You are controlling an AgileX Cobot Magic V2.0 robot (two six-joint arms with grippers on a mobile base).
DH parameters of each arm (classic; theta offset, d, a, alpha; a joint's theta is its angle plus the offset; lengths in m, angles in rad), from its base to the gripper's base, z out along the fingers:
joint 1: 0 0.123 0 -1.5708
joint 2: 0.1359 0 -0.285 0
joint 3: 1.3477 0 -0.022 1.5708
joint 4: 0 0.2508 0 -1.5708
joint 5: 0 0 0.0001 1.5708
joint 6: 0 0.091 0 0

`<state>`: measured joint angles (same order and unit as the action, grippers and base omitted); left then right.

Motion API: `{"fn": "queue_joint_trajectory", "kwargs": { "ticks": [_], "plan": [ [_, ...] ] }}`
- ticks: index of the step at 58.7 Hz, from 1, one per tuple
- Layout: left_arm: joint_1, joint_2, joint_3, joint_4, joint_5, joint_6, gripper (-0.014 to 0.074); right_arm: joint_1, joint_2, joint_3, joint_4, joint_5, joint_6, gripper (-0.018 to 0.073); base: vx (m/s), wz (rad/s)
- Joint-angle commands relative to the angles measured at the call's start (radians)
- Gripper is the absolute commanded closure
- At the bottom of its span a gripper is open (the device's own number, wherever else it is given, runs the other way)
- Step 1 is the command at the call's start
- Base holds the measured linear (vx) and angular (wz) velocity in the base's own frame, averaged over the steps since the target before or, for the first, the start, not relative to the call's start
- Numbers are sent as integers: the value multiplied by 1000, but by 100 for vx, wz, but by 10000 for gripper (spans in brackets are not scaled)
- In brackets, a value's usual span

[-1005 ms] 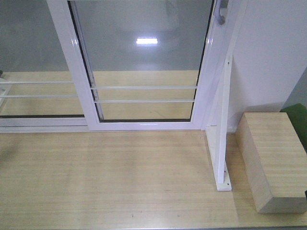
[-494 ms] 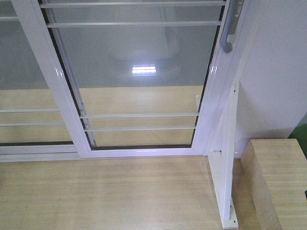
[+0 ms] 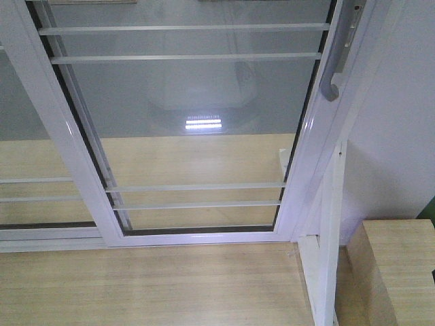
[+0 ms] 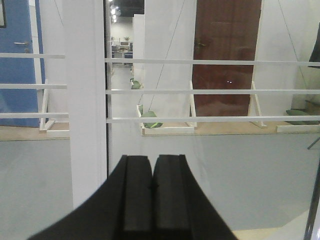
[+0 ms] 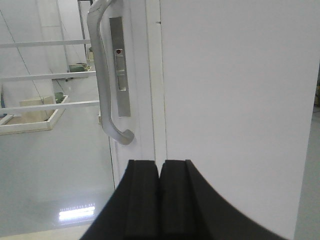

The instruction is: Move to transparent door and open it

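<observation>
The transparent door (image 3: 197, 129) fills the front view, a clear glass panel in a glossy white frame with thin white bars. Its curved silver-grey handle (image 3: 338, 61) hangs on the right stile. In the right wrist view the handle (image 5: 102, 85) stands just above and left of my right gripper (image 5: 160, 165), which is shut and empty, a short way from the stile. My left gripper (image 4: 152, 160) is shut and empty too, facing the glass (image 4: 210, 165) beside a white stile (image 4: 85, 110). Neither gripper shows in the front view.
A second white-framed glass panel (image 3: 27, 156) without a handle overlaps on the left. A white wall (image 3: 401, 122) and a white support bracket (image 3: 326, 258) stand right of the door. A light wooden box (image 3: 401, 272) sits at the bottom right on the wooden floor (image 3: 149, 285).
The front view has closed in on the door: the frame and handle have grown and slid down the picture, and the wooden box has shifted toward the bottom right corner.
</observation>
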<state>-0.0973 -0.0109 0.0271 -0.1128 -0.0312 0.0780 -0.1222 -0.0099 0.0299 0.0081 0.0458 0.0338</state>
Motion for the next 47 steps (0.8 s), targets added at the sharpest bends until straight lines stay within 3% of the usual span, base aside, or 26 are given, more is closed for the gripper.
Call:
{"fn": "queue_joint_trajectory", "kwargs": {
  "ticks": [1,47],
  "plan": [
    [-3,-12,29,-2,-84,-7,602,-5,-15,14,-8,-83,-7,564,15,1],
    [-2,-13,29,-2,-85,-7,602,-4,-7,14,-8,-80,-7,564,6,2]
  ]
}}
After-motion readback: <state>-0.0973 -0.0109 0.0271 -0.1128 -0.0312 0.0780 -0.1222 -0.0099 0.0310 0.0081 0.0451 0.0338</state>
